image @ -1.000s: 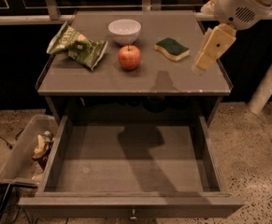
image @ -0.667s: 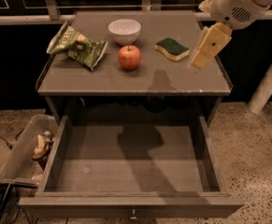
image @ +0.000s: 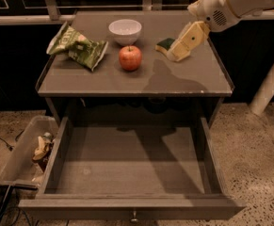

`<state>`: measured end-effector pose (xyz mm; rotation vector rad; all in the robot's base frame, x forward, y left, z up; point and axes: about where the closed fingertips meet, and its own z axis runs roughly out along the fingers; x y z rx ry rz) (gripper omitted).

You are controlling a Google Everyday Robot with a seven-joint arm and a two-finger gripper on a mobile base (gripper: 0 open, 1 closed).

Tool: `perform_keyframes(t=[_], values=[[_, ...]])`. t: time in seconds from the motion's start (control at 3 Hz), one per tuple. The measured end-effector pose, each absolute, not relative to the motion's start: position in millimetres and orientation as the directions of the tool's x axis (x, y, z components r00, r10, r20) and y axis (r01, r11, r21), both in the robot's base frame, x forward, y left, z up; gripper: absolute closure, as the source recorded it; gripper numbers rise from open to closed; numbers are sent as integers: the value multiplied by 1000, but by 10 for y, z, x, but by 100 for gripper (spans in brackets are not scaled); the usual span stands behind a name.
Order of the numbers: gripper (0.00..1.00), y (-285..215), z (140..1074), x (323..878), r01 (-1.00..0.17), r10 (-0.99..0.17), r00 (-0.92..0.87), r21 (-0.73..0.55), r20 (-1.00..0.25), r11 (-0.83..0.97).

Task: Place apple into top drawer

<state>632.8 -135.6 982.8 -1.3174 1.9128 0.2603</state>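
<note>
The red-orange apple [image: 130, 57] stands on the grey cabinet top [image: 103, 79], in front of a white bowl [image: 125, 30]. The top drawer [image: 132, 164] is pulled wide open below the top, its flat grey bottom bare, a small metal knob [image: 134, 216] on its front. My gripper [image: 180, 51] hangs from the white arm at the upper right, above the cabinet top, to the right of the apple and apart from it. It holds nothing that I can see.
A green chip bag [image: 77, 46] lies on the top's left side. A green and yellow sponge [image: 165, 45] lies partly behind the gripper. A clear plastic bin [image: 19, 157] with trash sits on the floor left of the drawer. A white post [image: 268, 86] stands at the right.
The arm and gripper have moved left, from the top's right edge toward the sponge and apple. The apple and the drawer have not moved.
</note>
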Motion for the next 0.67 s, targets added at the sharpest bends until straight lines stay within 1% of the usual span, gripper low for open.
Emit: perform_keyframes(t=[0.33,0.67], values=[[0,-1172,9581,6640,-863,-616,-201,-160,-762,480],[0,-942,9341,6898,-863,-591,-232,-117,-772,491]])
